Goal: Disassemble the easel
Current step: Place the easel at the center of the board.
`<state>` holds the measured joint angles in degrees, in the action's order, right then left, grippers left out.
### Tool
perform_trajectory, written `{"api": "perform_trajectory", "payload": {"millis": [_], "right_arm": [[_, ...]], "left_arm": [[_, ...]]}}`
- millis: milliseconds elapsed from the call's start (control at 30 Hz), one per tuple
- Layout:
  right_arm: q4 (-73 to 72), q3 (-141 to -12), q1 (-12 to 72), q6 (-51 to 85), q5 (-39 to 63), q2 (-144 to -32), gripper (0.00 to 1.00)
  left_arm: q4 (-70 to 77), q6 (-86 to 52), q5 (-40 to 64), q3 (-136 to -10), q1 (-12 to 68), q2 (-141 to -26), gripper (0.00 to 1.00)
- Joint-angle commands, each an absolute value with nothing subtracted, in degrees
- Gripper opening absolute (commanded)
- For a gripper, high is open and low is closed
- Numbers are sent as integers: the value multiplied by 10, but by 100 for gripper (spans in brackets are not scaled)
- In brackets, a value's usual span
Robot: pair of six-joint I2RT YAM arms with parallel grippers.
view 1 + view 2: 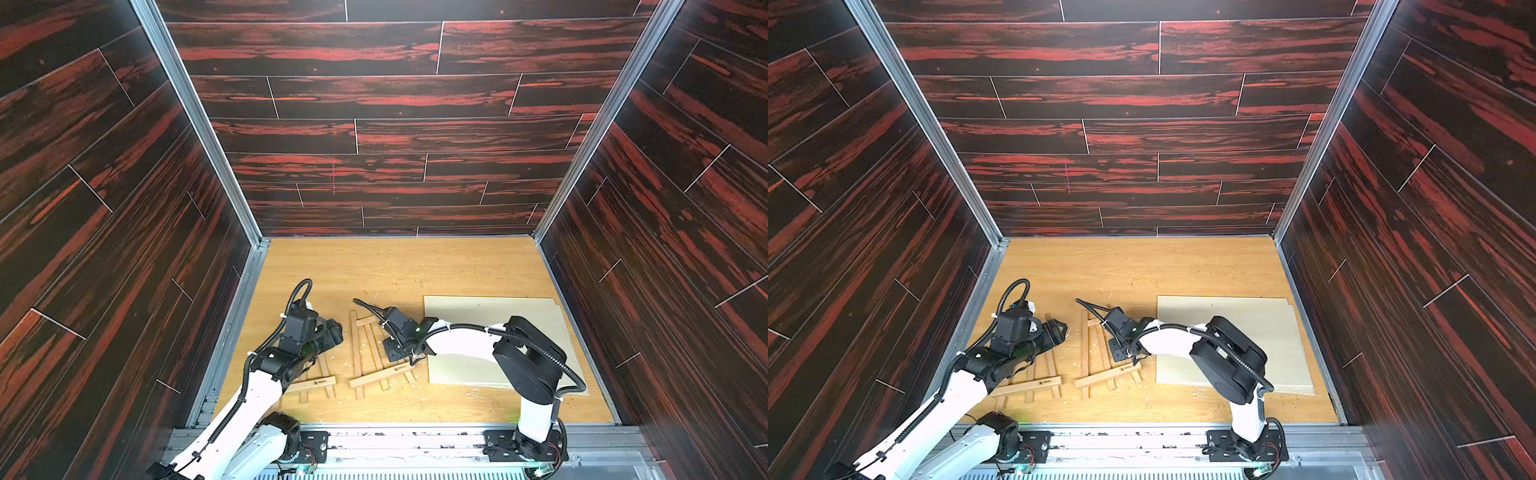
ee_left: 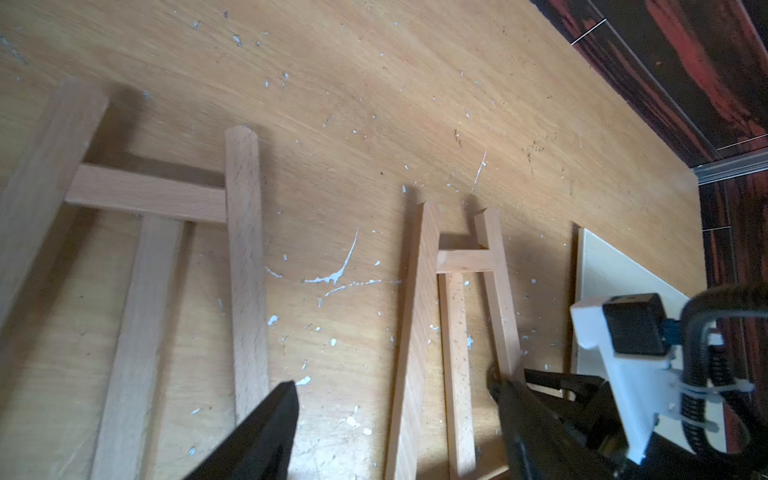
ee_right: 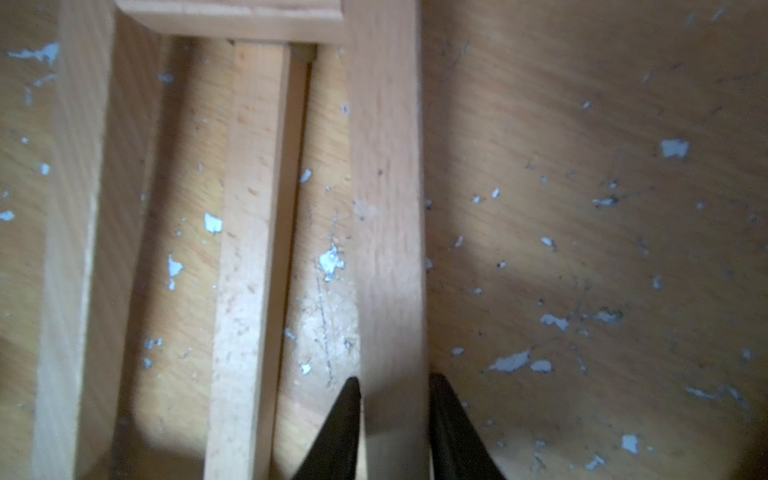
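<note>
Raised and outstretched, the left tool (image 2: 392,380) gapes empty; the right tool (image 3: 394,379) straddles an easel rail (image 3: 386,208), grip unclear.

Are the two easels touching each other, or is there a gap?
Apart. In both top views a strip of bare table separates the left-hand easel from the right-hand easel; the left wrist view shows the same gap.

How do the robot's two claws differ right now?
The left gripper has its jaws wide apart and holds nothing; the right gripper has them narrow, close on either side of one leg of the right easel. The left gripper hangs above the table between the left easel and the right one; the right gripper is down at its easel. Both have black, pointed fingers.
</note>
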<state>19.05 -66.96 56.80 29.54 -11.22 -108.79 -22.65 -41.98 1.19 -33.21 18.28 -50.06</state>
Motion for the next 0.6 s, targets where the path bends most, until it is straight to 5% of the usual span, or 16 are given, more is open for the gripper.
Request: {"api": "perform_trajectory", "payload": {"millis": [0, 567], "right_arm": [[216, -685, 571, 302, -121, -1095, 39], [141, -584, 525, 239, -135, -871, 84]], "left_arm": [[-249, -407, 0, -348, 179, -487, 80], [-267, -267, -124, -356, 154, -488, 98]]}}
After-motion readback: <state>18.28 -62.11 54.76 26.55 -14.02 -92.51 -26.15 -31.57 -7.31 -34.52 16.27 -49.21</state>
